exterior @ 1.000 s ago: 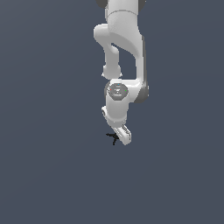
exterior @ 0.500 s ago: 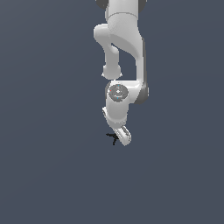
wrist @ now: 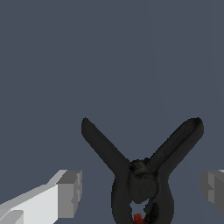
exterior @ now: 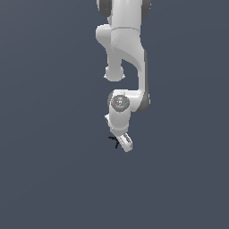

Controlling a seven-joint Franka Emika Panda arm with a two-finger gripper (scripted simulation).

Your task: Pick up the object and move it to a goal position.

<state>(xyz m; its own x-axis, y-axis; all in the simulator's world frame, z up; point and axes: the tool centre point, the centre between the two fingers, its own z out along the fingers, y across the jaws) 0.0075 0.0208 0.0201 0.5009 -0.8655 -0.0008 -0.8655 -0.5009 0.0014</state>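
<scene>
You are at the grasp: the end effector (wrist: 140,192) stands wide, its grey pads (wrist: 70,192) on either side of the black spring clamp (wrist: 142,179), neither touching it. Close squarely on the thick pivot body, not the two splayed handles, or it will likely twist out. In the exterior view the clamp (exterior: 115,142) lies on the bench (exterior: 53,179) beside the fingertips, and the arm (exterior: 125,53) reaches steeply down with its wrist tilted toward it.

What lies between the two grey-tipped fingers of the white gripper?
In the wrist view, the black spring-clamp-shaped object with a small red spot sits between the fingertips, with bare gaps on both sides; the gripper is open.
</scene>
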